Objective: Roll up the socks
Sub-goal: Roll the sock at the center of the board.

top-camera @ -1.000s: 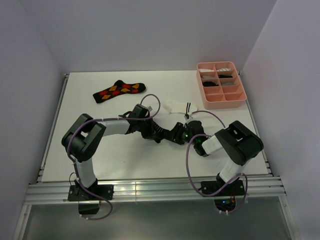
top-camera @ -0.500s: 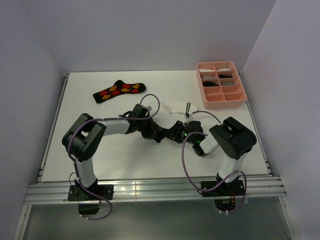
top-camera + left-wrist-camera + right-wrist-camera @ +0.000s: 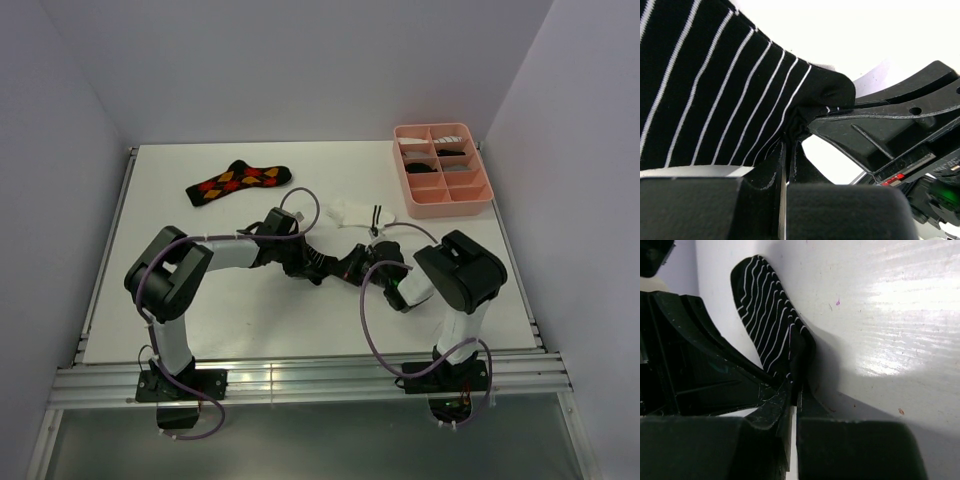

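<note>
I see the argyle sock (image 3: pixel 240 182) flat on the worktop (image 3: pixel 260 310) far left, the white sock (image 3: pixel 346 210) crumpled near centre, the black white-striped sock (image 3: pixel 715 95) bunched and pinched.

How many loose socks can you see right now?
3: argyle sock at the back left, white sock left of the pink tray, black striped sock pinched by left gripper and right gripper. Tray contents unclear; may hide more.

Table (image 3: pixel 250 310) bears argyle sock (image 3: pixel 240 182), white sock (image 3: pixel 345 210) (black-striped cuff), pink tray (image 3: pixel 446 208).
</note>
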`<state>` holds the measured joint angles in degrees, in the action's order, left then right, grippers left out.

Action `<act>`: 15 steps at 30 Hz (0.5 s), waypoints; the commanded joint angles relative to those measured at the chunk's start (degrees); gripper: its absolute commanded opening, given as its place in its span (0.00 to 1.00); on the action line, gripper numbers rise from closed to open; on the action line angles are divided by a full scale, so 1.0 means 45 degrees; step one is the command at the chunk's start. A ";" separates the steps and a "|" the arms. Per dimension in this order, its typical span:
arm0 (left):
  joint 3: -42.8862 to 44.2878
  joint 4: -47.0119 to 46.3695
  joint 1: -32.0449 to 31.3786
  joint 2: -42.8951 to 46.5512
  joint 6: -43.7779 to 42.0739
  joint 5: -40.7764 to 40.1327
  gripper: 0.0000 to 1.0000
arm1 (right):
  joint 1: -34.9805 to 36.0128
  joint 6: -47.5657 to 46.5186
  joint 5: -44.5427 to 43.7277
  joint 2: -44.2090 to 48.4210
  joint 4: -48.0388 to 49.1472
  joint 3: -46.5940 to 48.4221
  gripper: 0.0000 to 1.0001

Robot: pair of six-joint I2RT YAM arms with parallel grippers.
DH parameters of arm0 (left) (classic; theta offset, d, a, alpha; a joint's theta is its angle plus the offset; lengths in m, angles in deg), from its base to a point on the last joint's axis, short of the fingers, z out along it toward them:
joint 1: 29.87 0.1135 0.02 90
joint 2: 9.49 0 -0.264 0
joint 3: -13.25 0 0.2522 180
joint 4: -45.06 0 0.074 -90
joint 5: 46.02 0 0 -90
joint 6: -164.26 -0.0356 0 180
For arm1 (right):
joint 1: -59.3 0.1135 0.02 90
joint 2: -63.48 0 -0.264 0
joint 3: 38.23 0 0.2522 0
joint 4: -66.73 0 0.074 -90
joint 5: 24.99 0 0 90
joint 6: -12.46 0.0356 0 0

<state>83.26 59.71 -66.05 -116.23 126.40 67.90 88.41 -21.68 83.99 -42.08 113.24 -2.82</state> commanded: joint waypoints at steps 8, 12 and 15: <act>-0.0117 0.0174 -0.0064 0.1412 -0.1702 -0.2011 0.36 | 0.0017 -0.2118 -0.1969 0.2557 -0.9695 0.3096 0.00; -0.0390 0.0174 -0.0240 0.2273 -0.2444 -0.3516 0.49 | 0.0036 -0.2432 -0.2460 0.2540 -1.2588 0.4814 0.00; -0.0760 -0.0079 -0.0591 0.3015 -0.3089 -0.4899 0.52 | 0.0153 -0.2568 -0.2791 0.2228 -1.5044 0.6201 0.00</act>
<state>81.10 60.43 -67.17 -106.92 117.26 54.31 88.45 -31.00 75.40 -32.44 60.67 20.32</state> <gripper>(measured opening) 0.518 0.033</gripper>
